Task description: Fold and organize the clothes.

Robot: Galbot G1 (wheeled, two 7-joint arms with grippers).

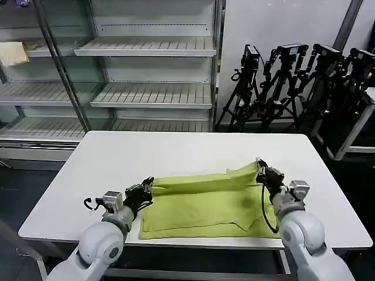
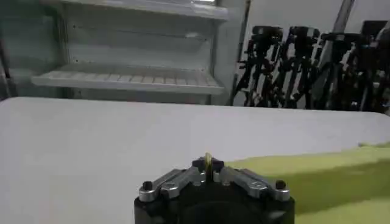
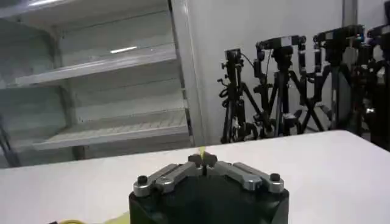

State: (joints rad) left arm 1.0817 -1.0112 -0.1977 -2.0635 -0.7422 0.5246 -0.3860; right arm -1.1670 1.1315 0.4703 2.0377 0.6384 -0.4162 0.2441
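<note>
White table (image 1: 117,164) w/ rounded corners carries everything; behind its far edge stand open shelving (image 1: 152,93) and a cluster of black tripods (image 1: 304,82) by the wall. A pale cream-yellow cloth (image 1: 13,52) lies on an upper shelf at the far left.

Lime yellow-green shirt (image 1: 205,205) lies partly folded along the table's near edge, right of centre, its far edge lifted into a raised fold running across betw. the two grippers; near hem sits just inside the table's near edge.

Left gripper (image 1: 143,190) is at the shirt's left end, at the far corner, fingers clenched on a sliver of the fabric, seen in the left wrist view as a yellow strip pinched betw. closed tips (image 2: 208,165).

Right gripper (image 1: 262,170) is at the shirt's right far corner, likewise clamped on fabric; right wrist view shows a yellow sliver at the closed tips (image 3: 202,159).
</note>
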